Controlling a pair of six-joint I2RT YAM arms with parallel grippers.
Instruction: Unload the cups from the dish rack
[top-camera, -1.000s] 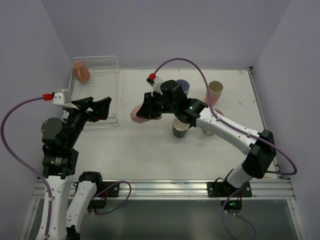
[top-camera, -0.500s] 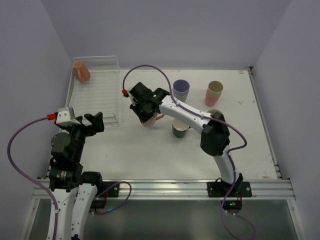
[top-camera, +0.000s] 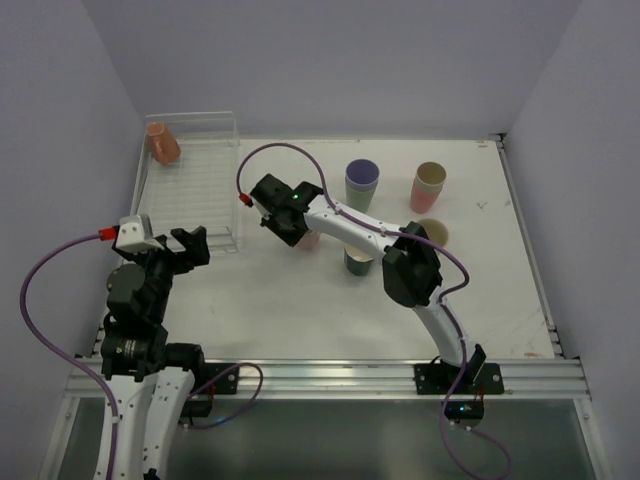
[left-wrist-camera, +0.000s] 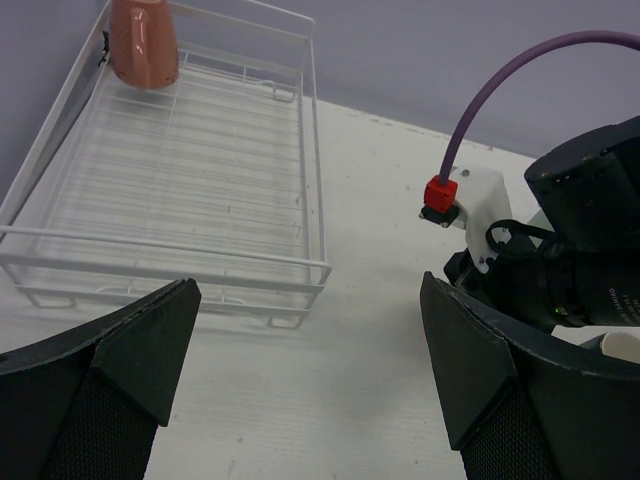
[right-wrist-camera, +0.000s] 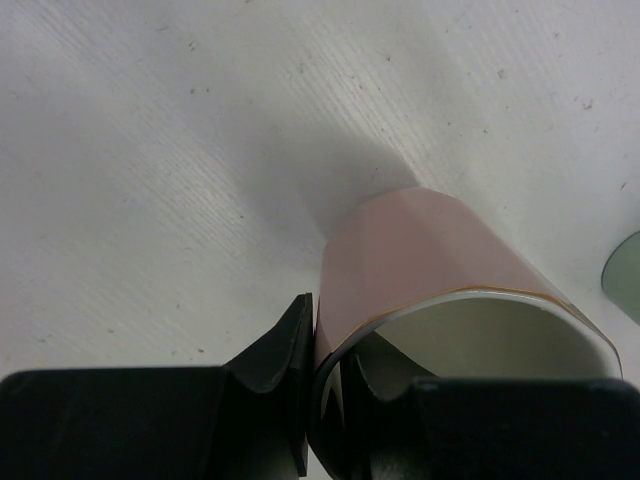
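Observation:
The white wire dish rack (top-camera: 195, 185) stands at the far left, with one salmon cup (top-camera: 162, 142) in its far corner. The left wrist view shows the same rack (left-wrist-camera: 170, 190) and salmon cup (left-wrist-camera: 143, 42). My left gripper (top-camera: 190, 245) hangs open just in front of the rack, its jaws wide and empty (left-wrist-camera: 310, 390). My right gripper (top-camera: 288, 222) is shut on the rim of a pink cup (top-camera: 310, 238) to the right of the rack. One finger sits inside that pink cup (right-wrist-camera: 440, 260) and one outside (right-wrist-camera: 330, 370). The cup is upright, at or just above the table.
On the table stand a purple cup on a green one (top-camera: 362, 180), a beige cup on a pink one (top-camera: 430, 185), a dark green mug (top-camera: 358, 262) and a cream mug (top-camera: 432, 232). The right arm's wrist (left-wrist-camera: 570, 260) is close to my left gripper's right.
My left gripper has drawn back from over the rack's front toward the near edge. The right arm has swung round and brought the pink cup down beside the rack.

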